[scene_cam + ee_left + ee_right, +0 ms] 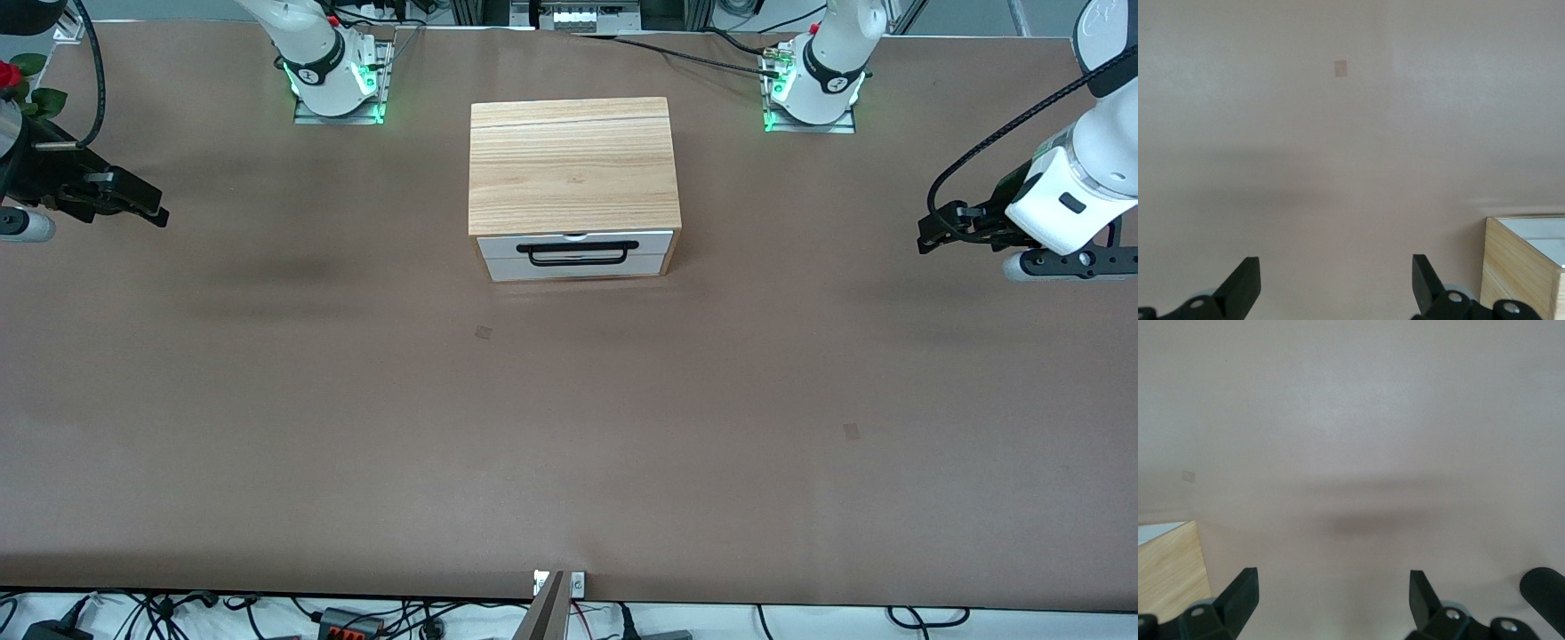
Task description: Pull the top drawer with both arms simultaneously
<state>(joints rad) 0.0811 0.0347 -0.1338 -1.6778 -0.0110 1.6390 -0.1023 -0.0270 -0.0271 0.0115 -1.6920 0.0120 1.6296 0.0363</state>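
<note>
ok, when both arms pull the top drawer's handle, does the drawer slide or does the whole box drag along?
The top drawer is shut, and its black bar handle looks rigid, so it probably won't flex. The wooden box sits loose on the table with no clamp visible, so it may creep toward the front camera.

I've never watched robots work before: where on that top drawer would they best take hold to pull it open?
Probably the long black bar handle on the top drawer. It stands off the white front and runs wide, leaving room for both hands side by side, coming from in front of the drawer. The left hand and right hand hang open over the table's ends.
</note>
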